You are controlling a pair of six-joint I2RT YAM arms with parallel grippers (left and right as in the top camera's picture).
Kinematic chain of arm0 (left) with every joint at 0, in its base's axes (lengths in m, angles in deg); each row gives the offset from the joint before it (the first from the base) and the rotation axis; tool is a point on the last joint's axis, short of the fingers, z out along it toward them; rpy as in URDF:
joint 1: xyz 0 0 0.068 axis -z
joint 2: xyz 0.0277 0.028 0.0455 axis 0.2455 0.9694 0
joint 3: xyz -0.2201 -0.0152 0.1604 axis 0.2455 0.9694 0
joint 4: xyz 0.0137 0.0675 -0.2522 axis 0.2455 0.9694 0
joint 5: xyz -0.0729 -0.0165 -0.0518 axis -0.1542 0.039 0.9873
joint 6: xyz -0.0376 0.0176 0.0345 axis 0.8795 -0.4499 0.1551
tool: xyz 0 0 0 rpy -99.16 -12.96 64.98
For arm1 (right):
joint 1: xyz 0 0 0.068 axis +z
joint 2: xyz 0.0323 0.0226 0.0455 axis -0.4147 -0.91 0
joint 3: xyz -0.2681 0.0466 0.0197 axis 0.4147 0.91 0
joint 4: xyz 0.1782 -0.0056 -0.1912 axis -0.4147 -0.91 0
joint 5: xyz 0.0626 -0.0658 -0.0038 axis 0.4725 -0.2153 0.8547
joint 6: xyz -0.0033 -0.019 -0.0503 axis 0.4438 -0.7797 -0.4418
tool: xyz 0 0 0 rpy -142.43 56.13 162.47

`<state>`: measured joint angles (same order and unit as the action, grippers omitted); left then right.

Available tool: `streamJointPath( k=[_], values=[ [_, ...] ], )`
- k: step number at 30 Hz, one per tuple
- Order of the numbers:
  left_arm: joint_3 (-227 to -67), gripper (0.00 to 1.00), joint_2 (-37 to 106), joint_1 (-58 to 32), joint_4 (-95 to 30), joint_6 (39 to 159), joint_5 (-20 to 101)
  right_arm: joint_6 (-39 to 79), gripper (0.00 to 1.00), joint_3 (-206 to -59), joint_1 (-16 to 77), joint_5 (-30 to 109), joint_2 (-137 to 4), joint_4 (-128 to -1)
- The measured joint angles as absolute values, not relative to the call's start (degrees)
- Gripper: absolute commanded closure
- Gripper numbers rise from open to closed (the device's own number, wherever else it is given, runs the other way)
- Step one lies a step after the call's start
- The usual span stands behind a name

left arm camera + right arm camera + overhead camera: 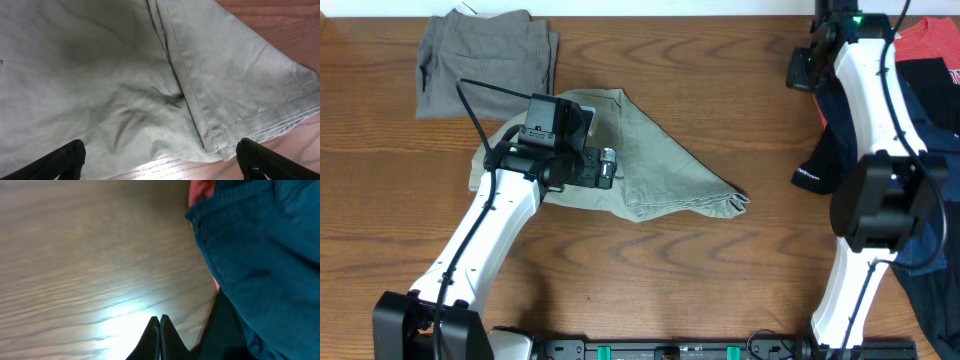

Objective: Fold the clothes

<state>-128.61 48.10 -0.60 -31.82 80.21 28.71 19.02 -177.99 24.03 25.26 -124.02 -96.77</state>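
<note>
Pale khaki trousers lie folded into a rough triangle at the table's middle. My left gripper hovers over their left part. In the left wrist view it is open, its fingers wide apart above the trousers' hemmed edge, holding nothing. My right gripper is at the far right back. In the right wrist view it is shut and empty over bare wood, beside a navy garment.
Grey-olive trousers lie folded at the back left. A pile of navy, red and black garments fills the right edge. Bare wooden table lies in front of the khaki trousers.
</note>
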Motion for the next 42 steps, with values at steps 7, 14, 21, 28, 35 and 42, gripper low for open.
streamJointPath(
  k=[7, 14, 21, 28, 35, 42],
  values=[
    [-128.6, 0.02, 48.1, -0.6, -31.8, 80.2, 28.8, 18.2, 0.99, -177.9, 22.1, 24.1, -134.0, -96.6],
    [-128.6, 0.02, 48.1, -0.6, -31.8, 80.2, 28.9, 17.4, 0.99, -177.7, 18.3, 24.1, -136.2, -95.5],
    [-128.6, 0.02, 48.1, -0.6, -31.8, 80.2, 28.9, 15.3, 0.99, -177.7, 12.5, 24.8, -136.2, -95.2],
    [-128.6, 0.02, 48.1, -0.6, -31.8, 80.2, 28.9, 14.6, 0.99, -177.7, 9.3, 24.3, -136.5, -93.4],
    [-128.6, 0.02, 48.1, -0.6, -31.8, 80.2, 28.9, 14.9, 0.99, -178.1, 4.2, 18.7, -136.9, -93.4],
    [-128.6, 0.02, 48.1, -0.6, -31.8, 80.2, 28.9, 15.0, 0.99, -185.7, -0.9, 16.9, -138.4, -99.4]
  ],
)
